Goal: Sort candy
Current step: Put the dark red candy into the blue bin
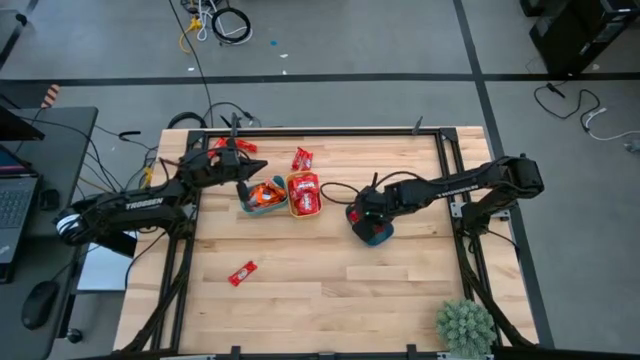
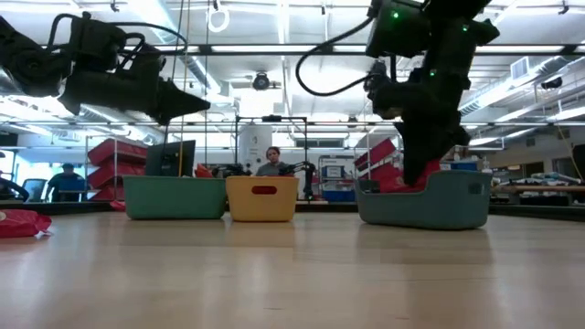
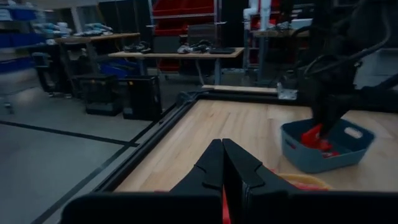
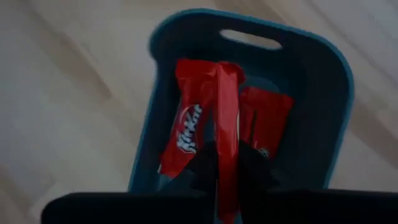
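Only the right wrist view shows it: the right end effector (image 4: 227, 171) is clamped on a glossy red candy (image 4: 227, 124), edge-on over the blue bowl (image 4: 336, 93), flat wrapped bars lying inside. Overhead, the left end effector (image 1: 243, 187) is pinched together above the teal bowl (image 1: 262, 209) on the wooden tabletop (image 1: 330, 290).

Both arms are black — matte, jointed links with rounded housings at the joints. The left arm (image 1: 140, 205) carries white lettering along its long link, and the right arm (image 1: 470, 183) has similar white lettering on its forearm. A black cable loops loosely off the right arm near its wrist. Green indicator lights glow on the right arm's upper housing in the low view. The left gripper (image 3: 222, 163) ends in two dark, flat, tapering fingers.
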### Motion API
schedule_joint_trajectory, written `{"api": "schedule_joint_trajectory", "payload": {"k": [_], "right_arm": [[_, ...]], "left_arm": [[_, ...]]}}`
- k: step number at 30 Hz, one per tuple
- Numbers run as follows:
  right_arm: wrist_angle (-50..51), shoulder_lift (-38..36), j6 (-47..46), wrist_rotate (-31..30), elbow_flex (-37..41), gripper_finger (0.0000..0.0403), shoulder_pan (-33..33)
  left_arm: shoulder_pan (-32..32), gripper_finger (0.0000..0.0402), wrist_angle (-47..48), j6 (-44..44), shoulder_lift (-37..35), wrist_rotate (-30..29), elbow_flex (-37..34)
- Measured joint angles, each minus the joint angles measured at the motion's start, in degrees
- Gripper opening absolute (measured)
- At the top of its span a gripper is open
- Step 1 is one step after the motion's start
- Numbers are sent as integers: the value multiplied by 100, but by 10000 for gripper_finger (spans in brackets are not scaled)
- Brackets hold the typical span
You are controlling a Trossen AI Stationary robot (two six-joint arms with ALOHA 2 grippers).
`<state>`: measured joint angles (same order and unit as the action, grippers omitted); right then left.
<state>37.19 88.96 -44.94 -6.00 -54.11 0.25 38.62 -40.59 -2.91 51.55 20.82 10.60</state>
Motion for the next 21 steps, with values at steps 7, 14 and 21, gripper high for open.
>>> {"api": "schedule_joint_trajectory", "payload": {"k": [7, 14, 21], "right_arm": [[-12, -2, 1286, -28, -138, 78, 0], [370, -6, 2374, -76, -433, 151, 0], [599, -17, 3442, -1303, -656, 53, 87]], "left_arm": [[-448, 0, 1174, 30, 0, 5, 646], [-1008, 0, 3954, 20, 0, -536, 1718], [-1807, 0, 6334, 439, -1, -1335, 2768]]}}
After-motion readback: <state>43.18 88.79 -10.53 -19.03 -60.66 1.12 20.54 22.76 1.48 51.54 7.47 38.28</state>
